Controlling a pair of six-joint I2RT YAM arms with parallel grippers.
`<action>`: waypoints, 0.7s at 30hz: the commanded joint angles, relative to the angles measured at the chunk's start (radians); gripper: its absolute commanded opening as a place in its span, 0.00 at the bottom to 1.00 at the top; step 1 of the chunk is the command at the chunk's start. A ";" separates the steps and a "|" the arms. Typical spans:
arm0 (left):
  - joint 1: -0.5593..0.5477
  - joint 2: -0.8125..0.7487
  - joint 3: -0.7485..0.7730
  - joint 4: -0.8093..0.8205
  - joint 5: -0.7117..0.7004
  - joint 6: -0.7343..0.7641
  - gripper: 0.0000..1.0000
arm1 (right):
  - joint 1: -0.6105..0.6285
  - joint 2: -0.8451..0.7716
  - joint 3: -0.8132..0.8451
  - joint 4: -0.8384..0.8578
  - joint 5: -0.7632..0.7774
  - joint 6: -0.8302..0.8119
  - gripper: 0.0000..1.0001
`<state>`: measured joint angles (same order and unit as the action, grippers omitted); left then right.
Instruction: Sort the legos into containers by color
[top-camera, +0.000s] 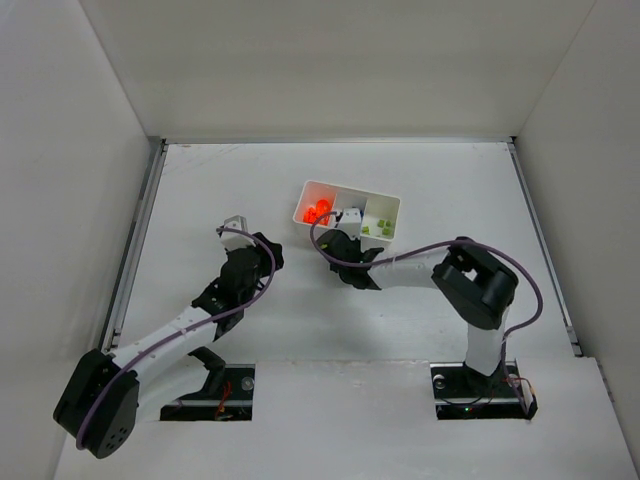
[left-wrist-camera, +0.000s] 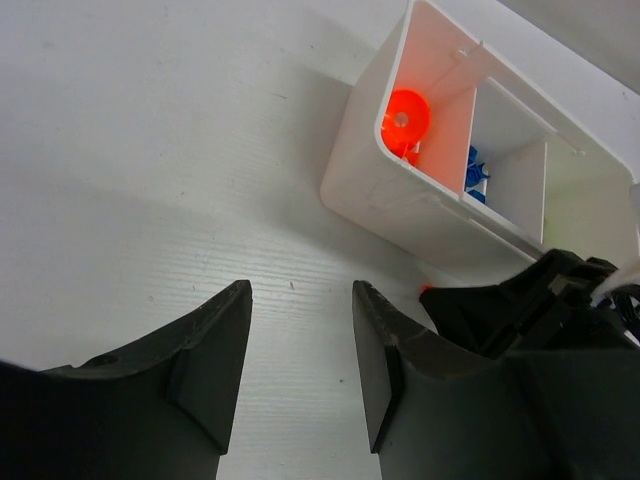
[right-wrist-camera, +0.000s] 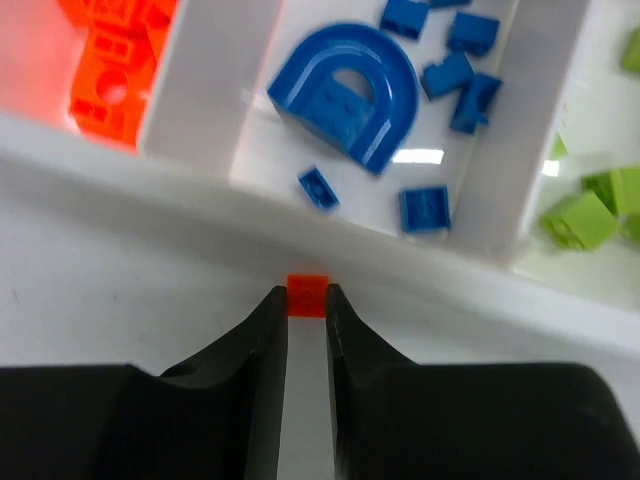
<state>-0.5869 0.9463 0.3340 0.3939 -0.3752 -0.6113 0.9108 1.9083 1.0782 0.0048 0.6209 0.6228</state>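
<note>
The white tray (top-camera: 385, 206) has three compartments: orange-red legos (top-camera: 318, 212) on the left, blue legos (right-wrist-camera: 345, 90) in the middle, yellow-green legos (top-camera: 379, 227) on the right. My right gripper (right-wrist-camera: 307, 297) is shut on a small orange-red lego cube (right-wrist-camera: 307, 296), held just outside the tray's near wall (right-wrist-camera: 420, 265) below the blue compartment. In the top view the right gripper (top-camera: 345, 238) sits at the tray's near edge. My left gripper (left-wrist-camera: 300, 340) is open and empty over bare table, left of the tray (left-wrist-camera: 370, 180); in the top view the left gripper (top-camera: 234, 228) is apart from it.
White walls enclose the table on the left, back and right. Metal rails (top-camera: 135, 250) run along both side edges. The right arm (left-wrist-camera: 540, 310) shows dark at the right of the left wrist view. Purple cables (top-camera: 520, 270) loop off both arms.
</note>
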 joint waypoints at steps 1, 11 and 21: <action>0.009 0.005 -0.018 0.069 -0.013 -0.002 0.42 | 0.050 -0.124 -0.060 -0.006 0.020 0.008 0.21; 0.023 0.048 -0.032 0.094 -0.027 -0.018 0.49 | 0.083 -0.338 -0.022 -0.008 -0.059 -0.060 0.21; 0.037 0.058 -0.058 0.097 -0.044 -0.016 0.57 | -0.082 -0.097 0.288 0.060 -0.153 -0.184 0.23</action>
<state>-0.5579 0.9958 0.2924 0.4438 -0.3988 -0.6228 0.8631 1.7298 1.2942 0.0177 0.5133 0.4808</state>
